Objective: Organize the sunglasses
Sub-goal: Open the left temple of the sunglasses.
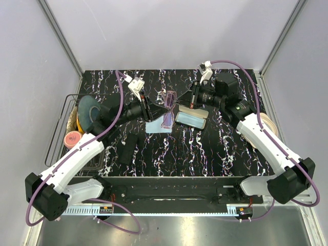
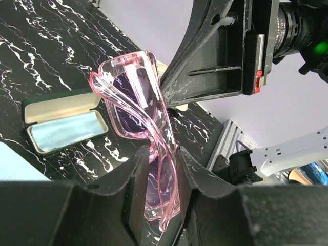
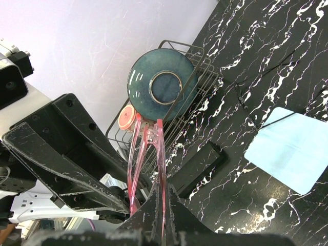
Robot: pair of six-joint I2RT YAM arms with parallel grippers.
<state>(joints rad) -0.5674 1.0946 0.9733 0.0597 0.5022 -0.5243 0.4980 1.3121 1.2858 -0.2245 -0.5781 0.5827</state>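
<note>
Arms meeting over mid-table, both gripping the sunglasses [image 1: 168, 105].
Left arm [image 1: 82, 154] is reaching in from the left with its forearm low and its wrist angling toward the centre. Left gripper [image 2: 159, 154] is pinching the folded pink temples near the middle, a finger pressing on each side. Right arm [image 1: 261, 138] is stretching in from the right, and right gripper [image 3: 163, 192] is clamping tight on the front frame at the lens edge. Sunglasses are hanging in the air between the two grippers, above the table [image 1: 215, 154], beside the open case [image 1: 190, 119] and the blue cloth [image 1: 158, 126].
</note>
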